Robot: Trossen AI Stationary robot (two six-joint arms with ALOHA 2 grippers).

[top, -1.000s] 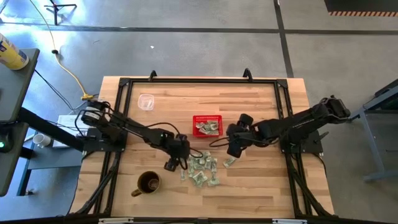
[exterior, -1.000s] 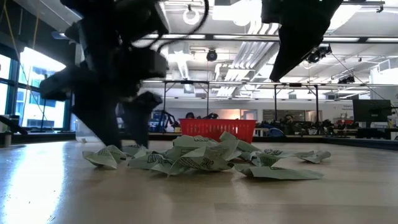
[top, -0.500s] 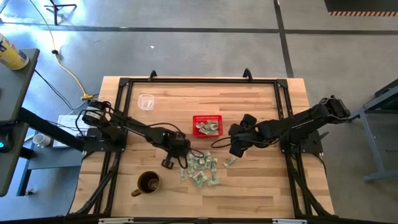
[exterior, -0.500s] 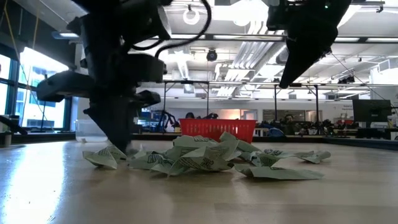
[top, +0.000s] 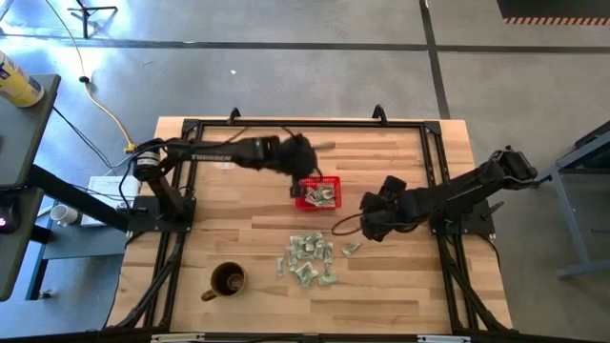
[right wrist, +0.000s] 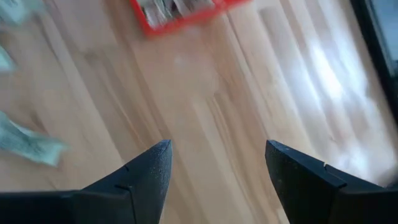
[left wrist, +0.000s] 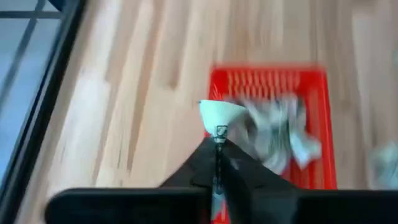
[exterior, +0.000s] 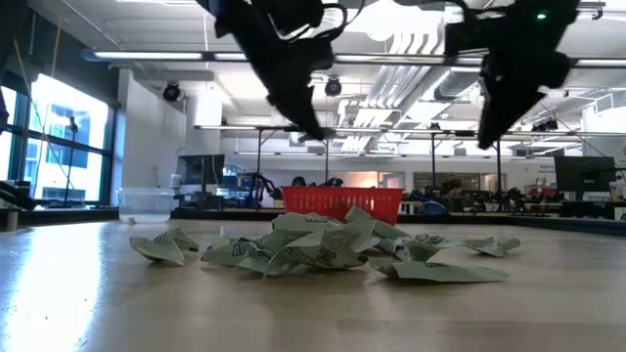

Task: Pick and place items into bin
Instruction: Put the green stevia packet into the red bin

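My left gripper [top: 308, 170] hangs above the table just left of the red basket [top: 317, 192], shut on one pale packet [left wrist: 221, 114]. The basket [left wrist: 267, 81] stands on the wood with several packets lying in it. A loose pile of green-and-white packets [top: 310, 259] lies on the table nearer the front edge, also seen in the low view [exterior: 313, 246]. My right gripper [top: 370, 227] hovers open over bare wood right of the pile, its fingers [right wrist: 143, 171] wide apart with nothing between them. My left gripper pinches the packet's near edge [left wrist: 219, 129] between its two fingertips. The fingers slant down from the table's left side. The packet sticks out beyond the fingertips, lifted clear of the table, beside the basket's left rim.
A brown mug [top: 227, 279] stands near the front left. A clear plastic cup [exterior: 147, 203] sits far left, under my left arm in the high view. One packet [top: 352, 248] lies apart, near my right gripper. Black frame rails [top: 438, 171] run along the table's sides.
My left gripper has shut on a packet at the pile's left edge, risen with it and swung toward the far edge, up to the basket. The packet is lifted clear. My right gripper has drifted slightly toward the table's right and tipped further down, still open.
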